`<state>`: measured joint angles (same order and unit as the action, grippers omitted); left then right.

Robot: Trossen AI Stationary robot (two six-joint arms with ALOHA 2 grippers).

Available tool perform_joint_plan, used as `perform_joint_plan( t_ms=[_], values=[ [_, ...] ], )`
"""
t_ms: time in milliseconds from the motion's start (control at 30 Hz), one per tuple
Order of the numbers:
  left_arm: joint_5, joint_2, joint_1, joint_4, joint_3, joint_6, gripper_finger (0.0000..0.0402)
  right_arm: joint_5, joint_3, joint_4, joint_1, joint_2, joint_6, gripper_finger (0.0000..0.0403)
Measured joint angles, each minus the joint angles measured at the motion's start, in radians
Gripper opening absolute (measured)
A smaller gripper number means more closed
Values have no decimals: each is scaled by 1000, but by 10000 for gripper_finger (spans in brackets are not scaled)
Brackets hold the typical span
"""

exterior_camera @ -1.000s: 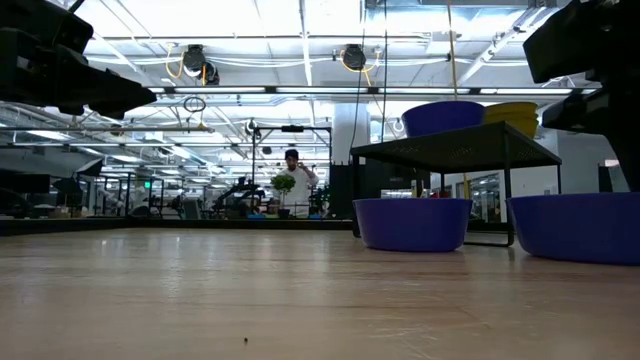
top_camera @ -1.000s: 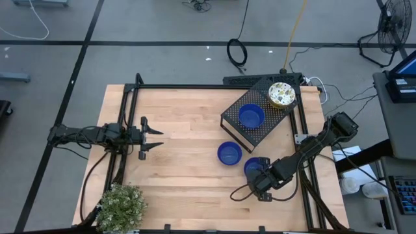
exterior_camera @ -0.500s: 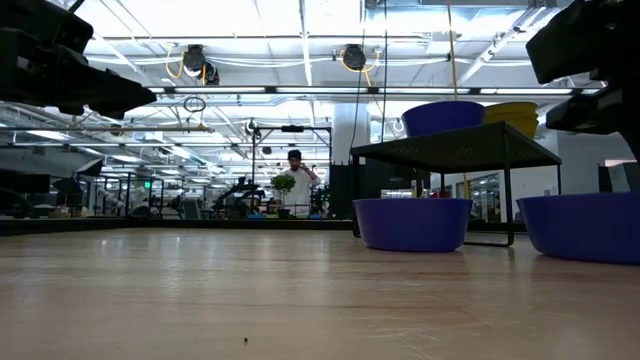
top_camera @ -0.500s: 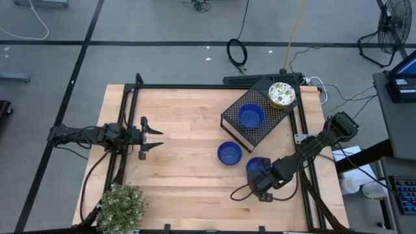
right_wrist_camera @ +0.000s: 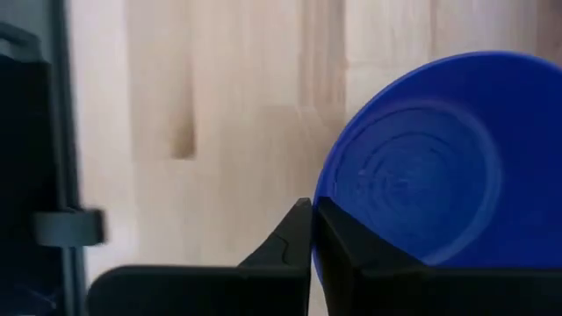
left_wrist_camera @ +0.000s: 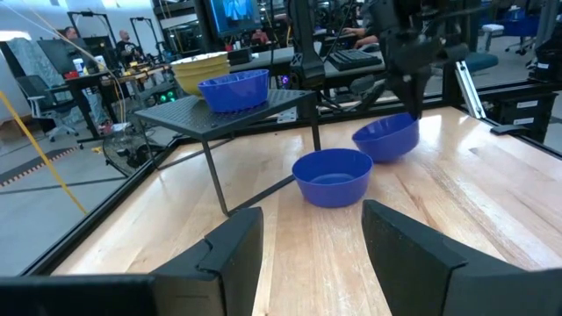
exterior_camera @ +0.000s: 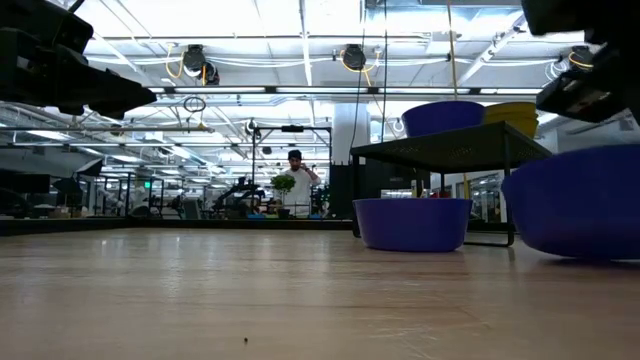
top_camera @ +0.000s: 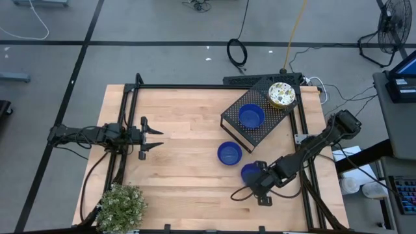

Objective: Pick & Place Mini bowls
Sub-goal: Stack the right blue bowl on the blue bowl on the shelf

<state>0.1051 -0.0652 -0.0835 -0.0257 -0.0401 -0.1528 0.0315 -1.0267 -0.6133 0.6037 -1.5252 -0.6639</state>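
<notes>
Shifted since the earlier frames: the right gripper (top_camera: pixel 255 180) and its blue bowl (top_camera: pixel 249 173) are now slightly further toward the table's front-left, and in the low view the bowl (exterior_camera: pixel 578 200) is lifted and tilted, apparently just clear of the wood. Its rim is pinched between the closed fingers (right_wrist_camera: pixel 307 230); concentric rings are seen in the glossy interior. A second blue bowl (top_camera: pixel 229 153) is set on the pale wooden table (top_camera: pixel 182 130), just beside the held one. A third blue bowl (top_camera: pixel 251 116) is seated on the black perforated box (top_camera: pixel 235 112), a raised stand with thin legs, and a stack of speckled cream bowls (top_camera: pixel 282 94) is placed at its back corner. The left gripper (top_camera: pixel 156 138) is held idle over the table's left side, fingers spread, nothing gripped.
</notes>
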Motion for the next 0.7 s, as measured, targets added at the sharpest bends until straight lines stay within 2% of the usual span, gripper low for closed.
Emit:
perform_joint_plan(
  t_ms=[367, 700],
  values=[
    [0, 0, 0, 0, 0, 0, 198, -10, 0, 221, -2, 109, 98, 0],
    [0, 0, 0, 0, 0, 0, 198, -171, -3, 354, -38, 262, 315, 0]
  ],
)
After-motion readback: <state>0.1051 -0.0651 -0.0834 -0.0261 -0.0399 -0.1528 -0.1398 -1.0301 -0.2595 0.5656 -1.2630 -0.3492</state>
